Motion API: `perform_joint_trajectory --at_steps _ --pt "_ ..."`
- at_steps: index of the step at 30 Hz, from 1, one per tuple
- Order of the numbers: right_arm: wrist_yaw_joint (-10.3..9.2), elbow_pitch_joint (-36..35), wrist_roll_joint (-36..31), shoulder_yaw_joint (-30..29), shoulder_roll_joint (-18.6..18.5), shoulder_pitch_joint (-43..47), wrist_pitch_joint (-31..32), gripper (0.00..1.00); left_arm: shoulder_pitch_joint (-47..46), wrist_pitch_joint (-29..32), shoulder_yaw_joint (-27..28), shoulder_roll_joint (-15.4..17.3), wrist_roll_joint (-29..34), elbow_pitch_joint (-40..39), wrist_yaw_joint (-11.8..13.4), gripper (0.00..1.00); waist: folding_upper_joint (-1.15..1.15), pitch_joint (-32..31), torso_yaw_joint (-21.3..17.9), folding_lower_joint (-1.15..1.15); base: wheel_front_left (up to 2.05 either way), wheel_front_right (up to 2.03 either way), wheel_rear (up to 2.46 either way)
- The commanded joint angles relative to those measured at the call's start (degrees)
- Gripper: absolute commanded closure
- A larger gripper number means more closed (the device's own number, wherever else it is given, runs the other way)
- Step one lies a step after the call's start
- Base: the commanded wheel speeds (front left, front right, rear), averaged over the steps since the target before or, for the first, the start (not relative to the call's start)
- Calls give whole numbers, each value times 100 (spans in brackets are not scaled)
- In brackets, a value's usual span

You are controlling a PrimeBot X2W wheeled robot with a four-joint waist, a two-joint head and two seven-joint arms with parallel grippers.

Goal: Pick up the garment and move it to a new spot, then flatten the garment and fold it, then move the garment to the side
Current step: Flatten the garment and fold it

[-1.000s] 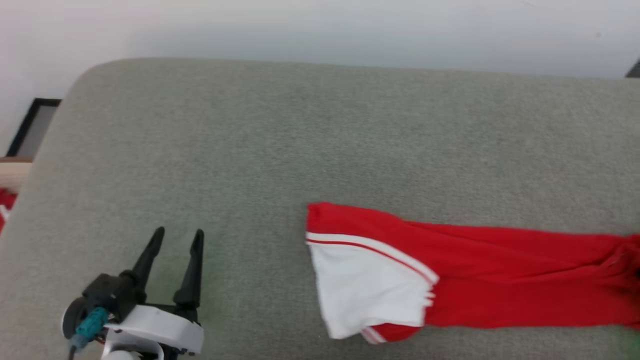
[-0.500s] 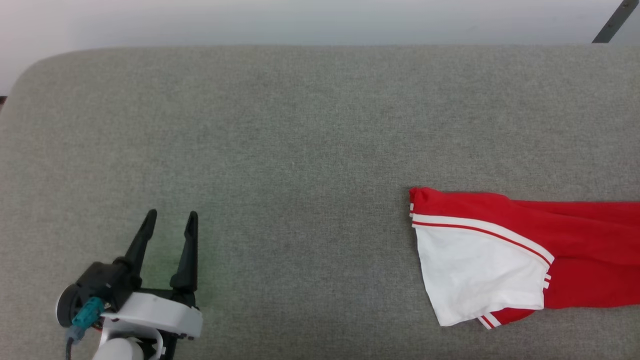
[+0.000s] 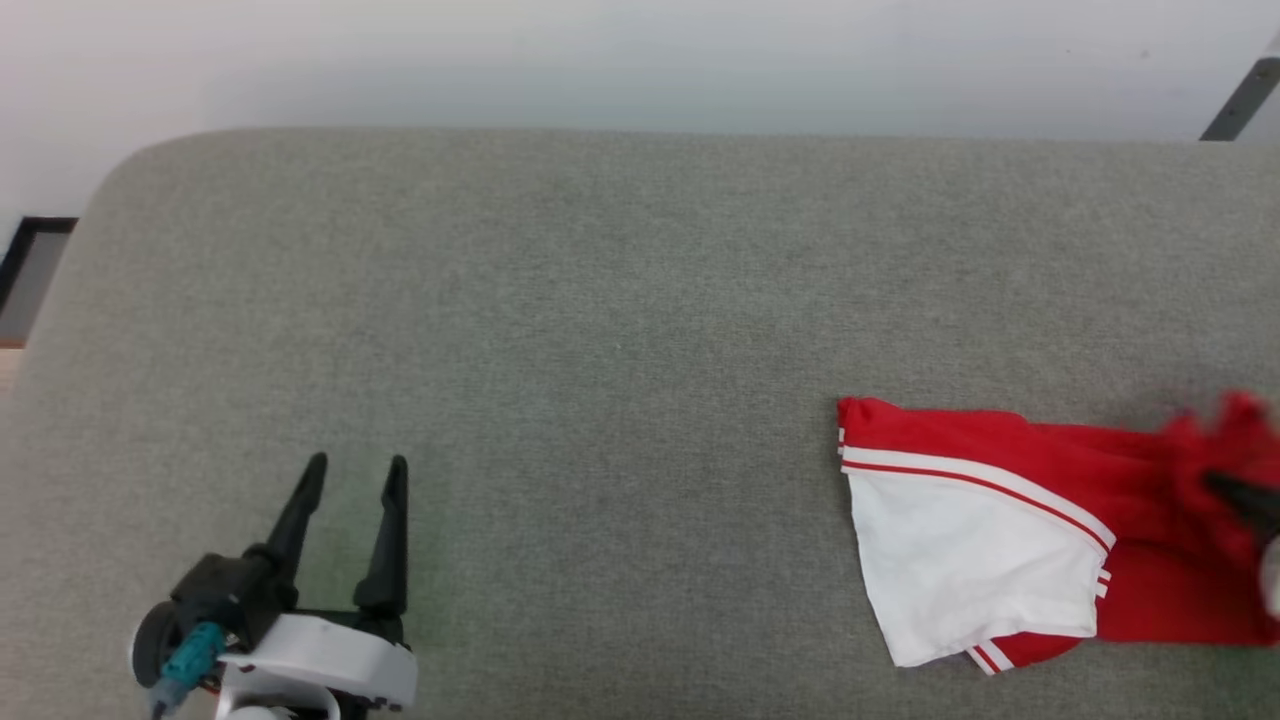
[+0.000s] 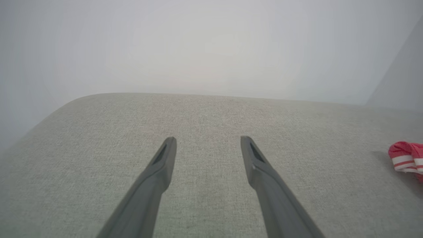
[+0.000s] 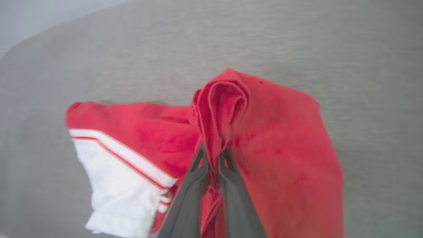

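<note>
The garment (image 3: 1010,520), red with a white sleeve and red-white striped trim, lies folded at the right of the grey padded surface (image 3: 600,330). My right gripper (image 5: 213,150) is shut on a bunched red fold of the garment (image 5: 281,148), lifting that part off the surface; one dark finger of it shows at the head view's right edge (image 3: 1240,495). My left gripper (image 3: 355,465) hovers open and holding nothing at the lower left, far from the cloth. In the left wrist view its fingers (image 4: 206,138) spread over bare fabric, with a bit of the garment's striped trim (image 4: 404,158) at the far right.
A pale wall (image 3: 640,60) runs behind the surface. The surface's rounded left corner (image 3: 110,190) drops off to a dark-framed object (image 3: 25,270) on the floor. A dark bar (image 3: 1240,100) leans at the top right.
The head camera has shifted between frames. The right end of the garment is now bunched and raised in my right gripper, where before it lay stretched out flat. The left gripper stays put.
</note>
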Motion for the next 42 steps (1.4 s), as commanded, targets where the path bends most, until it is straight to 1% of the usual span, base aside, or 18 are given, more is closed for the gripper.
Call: perform_joint_trajectory --at_steps 1,3,6,8,11,15,21,24,27,28,29,30,31,35,42 --pt "-2 -136 9 133 93 80 50 100 77 3 -15 -13 1 -1 6 0 0 -32 51 0 0 0 0" --pt "-2 -521 32 485 266 109 198 100 58 3 -65 -69 22 13 6 0 0 -58 107 0 0 0 0" --pt "-2 -833 -47 998 444 23 331 100 53 3 -132 -82 10 30 6 0 0 -76 207 0 0 0 0" --pt "-2 -912 -132 1299 550 -58 324 100 30 3 -200 -90 -38 60 6 0 0 -82 306 0 0 0 0" --pt "-2 -903 -289 1780 551 -116 319 100 -10 3 -216 -114 -102 108 6 0 0 -107 470 0 0 0 0" --pt "-2 -685 -402 2108 582 -313 159 100 -33 3 -296 -158 -155 143 5 0 0 -98 666 0 0 0 0" --pt "-2 -48 -660 2460 410 -502 -196 100 -61 3 -439 -230 -157 165 6 0 0 -56 907 0 0 0 0" --pt "-2 232 -736 2640 325 -554 -387 100 -74 3 -450 -251 -156 190 6 0 0 -52 948 0 0 0 0" --pt "-2 447 -675 2734 323 -569 -556 100 -70 3 -436 -251 -161 227 6 0 0 -85 938 0 0 0 0" --pt "-2 503 -660 2782 317 -600 -634 84 -61 3 -426 -249 -163 248 6 0 0 -107 916 0 0 0 0" --pt "-2 538 -635 2814 310 -631 -712 55 -48 3 -427 -251 -171 271 6 0 0 -130 891 0 0 0 0" --pt "-2 551 -579 2859 312 -648 -782 6 -38 3 -422 -248 -180 291 6 0 0 -160 861 0 0 0 0" --pt "-2 592 -495 2879 325 -640 -825 0 -27 3 -413 -240 -198 310 6 0 0 -195 827 0 0 0 0" --pt "-2 621 -309 2982 208 -695 -1025 0 37 3 -396 -175 -244 354 5 0 0 -344 646 0 0 0 0" --pt "-2 746 -117 2909 -7 -632 -1553 0 157 3 -371 -78 -255 486 6 0 0 -677 299 0 0 0 0"
